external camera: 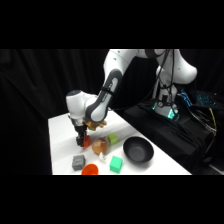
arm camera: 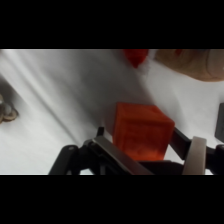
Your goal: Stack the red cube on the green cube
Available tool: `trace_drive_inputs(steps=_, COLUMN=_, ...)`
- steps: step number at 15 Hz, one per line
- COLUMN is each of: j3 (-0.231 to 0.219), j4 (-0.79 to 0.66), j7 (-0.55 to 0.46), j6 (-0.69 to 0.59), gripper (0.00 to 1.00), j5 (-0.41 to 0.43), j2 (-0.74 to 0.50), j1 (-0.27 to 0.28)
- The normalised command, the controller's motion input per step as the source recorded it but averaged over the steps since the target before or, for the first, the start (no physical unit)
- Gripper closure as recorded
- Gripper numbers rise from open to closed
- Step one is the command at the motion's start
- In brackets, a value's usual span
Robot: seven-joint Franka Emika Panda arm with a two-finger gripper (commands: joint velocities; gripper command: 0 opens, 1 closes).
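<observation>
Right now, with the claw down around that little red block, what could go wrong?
The red cube sits between the fingers at a slant in the wrist view, so it might twist or slip when lifted. Several things crowd the path: a brownish object beside the gripper, the lime cube and the red dish could get bumped. The green cube is small, so a slightly off placement could let the red cube topple.
</observation>
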Motion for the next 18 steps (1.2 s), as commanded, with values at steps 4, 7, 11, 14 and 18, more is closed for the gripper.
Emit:
trace_drive_inputs(steps=4, j3=-0.011, j4=-0.17, j7=-0.01, j6=0.32, gripper=0.59, j5=0.148, j2=-0.08, j1=0.057)
trace_drive_inputs(steps=7, j3=-0.025, j4=-0.23, j7=-0.01, j6=0.22, gripper=0.65, j5=0.128, j2=-0.15, j1=0.076)
trace_drive_inputs(steps=11, j3=-0.079, j4=-0.34, j7=-0.01, j6=0.05, gripper=0.65, j5=0.05, j2=-0.32, j1=0.134)
trace_drive_inputs(steps=14, j3=-0.177, j4=-0.45, j7=0.04, j6=-0.02, gripper=0.65, j5=-0.086, j2=-0.52, j1=0.226)
trace_drive_inputs(steps=18, j3=-0.188, j4=-0.35, j7=0.09, j6=-0.11, gripper=0.65, j5=-0.193, j2=-0.51, j1=0.213)
